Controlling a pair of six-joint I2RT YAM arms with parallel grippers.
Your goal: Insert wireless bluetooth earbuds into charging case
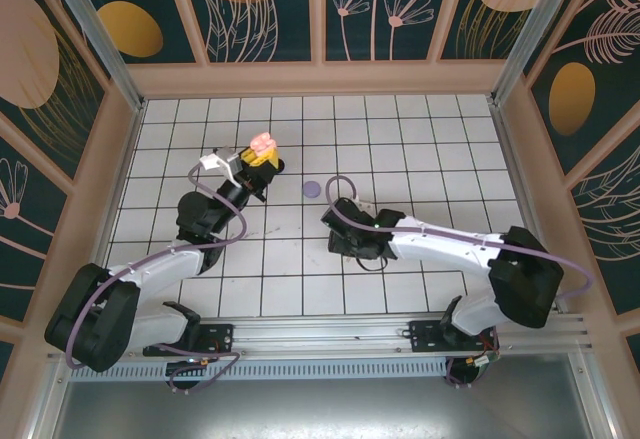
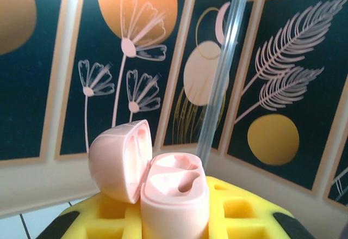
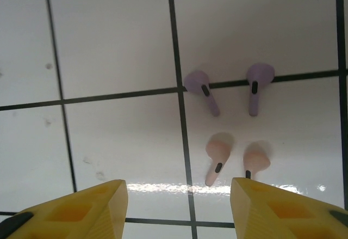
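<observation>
Pink earbuds (image 3: 216,154) lie on table (image 3: 109,59) just ahead of open right end effector (image 3: 176,182), lavender earbuds (image 3: 254,84) just beyond; bare tiles to their left. Left end effector (image 2: 174,222) clamps the lid-open pink charging case (image 2: 174,190).

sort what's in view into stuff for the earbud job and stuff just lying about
For the job: pink case, lid open, held in the left gripper; pale pink earbuds on the tiles ahead of the open right gripper.
Lying about for now: lavender earbuds beside them; small lavender round thing on the tiles.
</observation>
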